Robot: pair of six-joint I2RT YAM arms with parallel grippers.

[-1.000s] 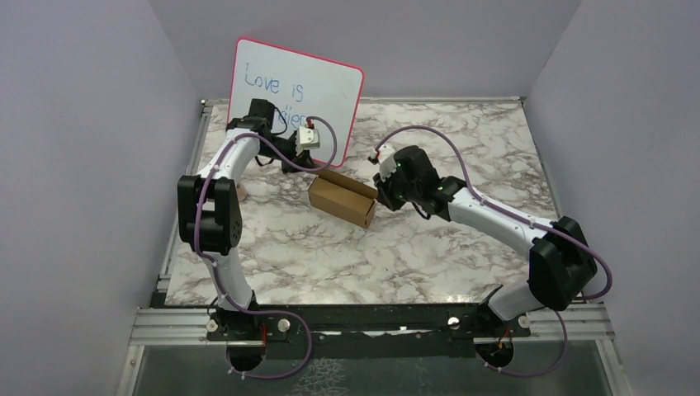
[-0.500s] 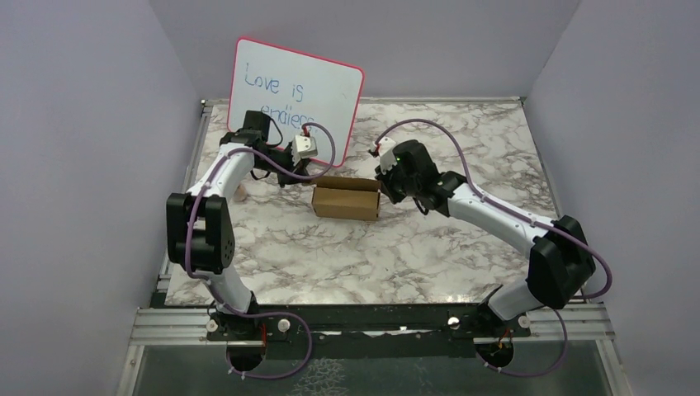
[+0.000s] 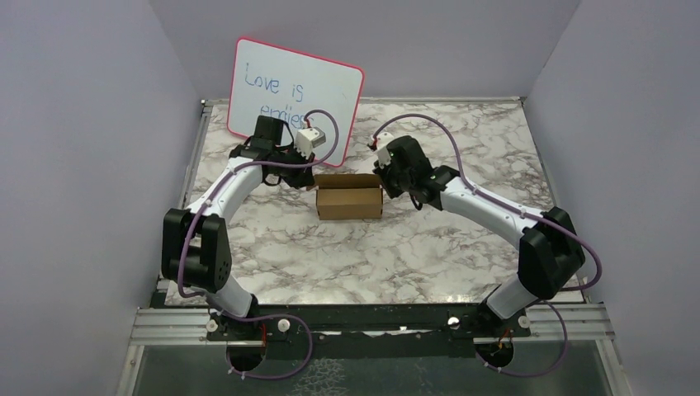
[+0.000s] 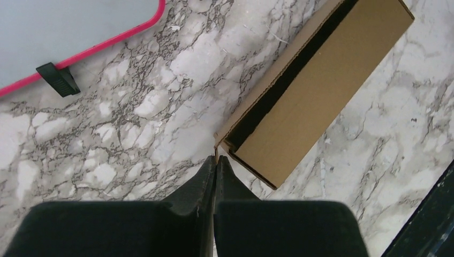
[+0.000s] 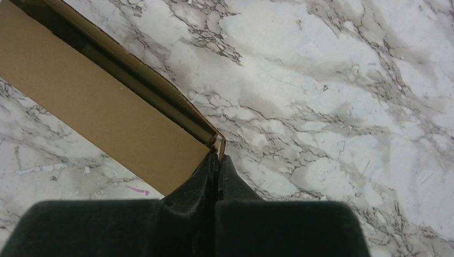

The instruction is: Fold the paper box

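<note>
The paper box [image 3: 349, 198] is a small brown cardboard box on the marble table, long side facing me, open along its top. My left gripper [image 3: 314, 182] is at its left end. In the left wrist view this gripper [image 4: 216, 159] is shut on a thin cardboard edge at the corner of the box [image 4: 316, 91]. My right gripper [image 3: 385, 186] is at the box's right end. In the right wrist view it [image 5: 218, 156] is shut on a small flap at the corner of the box [image 5: 96, 107].
A pink-framed whiteboard [image 3: 293, 87] with blue writing leans at the back left, just behind the left arm; its edge [image 4: 69, 27] and black foot [image 4: 58, 78] show in the left wrist view. Grey walls close in the table [image 3: 462, 239] on both sides.
The box has turned from slanted to square with the table's front edge. Both grippers have closed on its end corners and shifted slightly, the left toward the front and the right toward the back.
</note>
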